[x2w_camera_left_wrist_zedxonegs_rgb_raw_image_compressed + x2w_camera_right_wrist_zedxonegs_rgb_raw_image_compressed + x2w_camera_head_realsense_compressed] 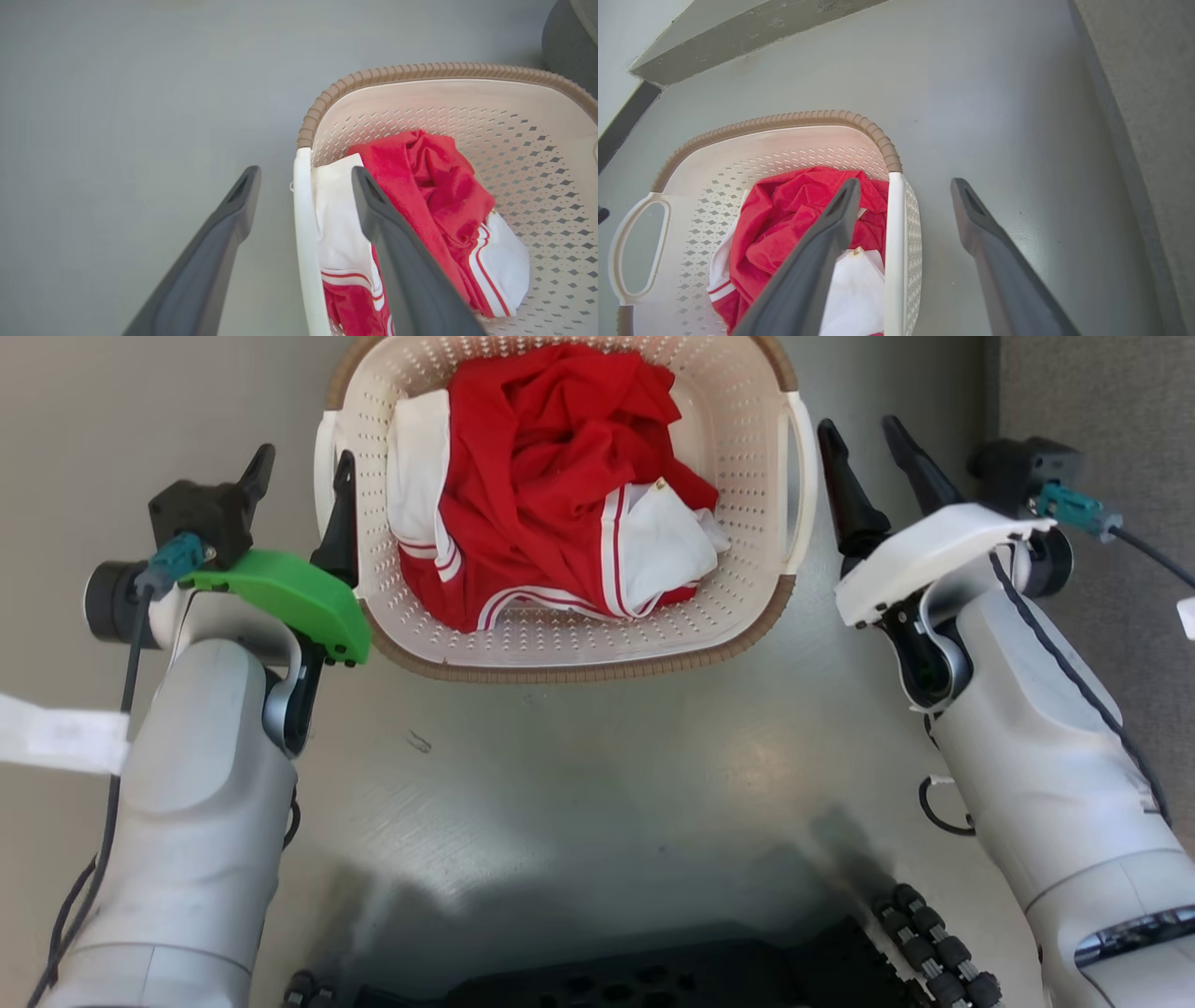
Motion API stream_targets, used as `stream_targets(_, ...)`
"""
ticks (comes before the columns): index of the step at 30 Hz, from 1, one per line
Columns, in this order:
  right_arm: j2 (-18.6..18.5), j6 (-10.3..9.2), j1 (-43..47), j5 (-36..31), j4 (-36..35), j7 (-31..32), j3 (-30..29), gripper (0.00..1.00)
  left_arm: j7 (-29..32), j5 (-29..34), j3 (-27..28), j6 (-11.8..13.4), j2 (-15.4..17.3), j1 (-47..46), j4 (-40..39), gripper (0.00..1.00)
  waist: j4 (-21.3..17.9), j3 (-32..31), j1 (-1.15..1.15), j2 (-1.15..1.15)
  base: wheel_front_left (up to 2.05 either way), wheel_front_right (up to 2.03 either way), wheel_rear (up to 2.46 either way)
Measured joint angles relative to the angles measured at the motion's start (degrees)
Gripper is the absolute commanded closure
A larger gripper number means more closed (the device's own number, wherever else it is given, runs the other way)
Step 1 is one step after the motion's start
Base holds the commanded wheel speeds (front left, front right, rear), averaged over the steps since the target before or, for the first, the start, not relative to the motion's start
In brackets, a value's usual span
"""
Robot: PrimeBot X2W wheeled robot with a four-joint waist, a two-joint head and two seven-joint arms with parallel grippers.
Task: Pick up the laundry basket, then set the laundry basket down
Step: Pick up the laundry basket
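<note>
Basket (560,665) flanked, left pincer (305,457), right pincer (857,427) spread

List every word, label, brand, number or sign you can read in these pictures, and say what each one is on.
No text can be read anywhere.
white cable tag by the left arm: blank or too blurred to read.
white tag at the right edge: cut off, nothing legible.
laundry basket and the red and white clothes in it: no print or brand visible.

Smooth grey floor (597,775) with a soft glare near the middle. A darker, rougher strip (1092,383), perhaps carpet, runs along the right. Pale wall (626,23) beyond.
</note>
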Motion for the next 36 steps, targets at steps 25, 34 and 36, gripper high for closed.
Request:
stream_targets(25,-0.08,0.01,-8.73,7.1,8.47,0.01,8.72,0.0,4.46,-5.92,-5.56,-0.05,-0.64,-8.95,9.07,0.0,1.0,6.64,0.0,0.0,0.0,0.0,0.0)
stream_targets(34,-0.11,0.01,-9.85,9.89,10.65,0.03,11.15,0.0,4.52,-7.42,-6.99,-0.05,-0.89,-9.71,12.13,0.0,1.25,7.41,0.0,0.0,0.0,0.0,0.0)
stream_targets(36,-0.1,0.01,-10.25,10.76,10.95,0.03,11.94,0.0,4.45,-7.93,-7.69,-0.05,-0.96,-10.55,12.29,0.0,1.21,7.62,0.0,0.0,0.0,0.0,0.0)
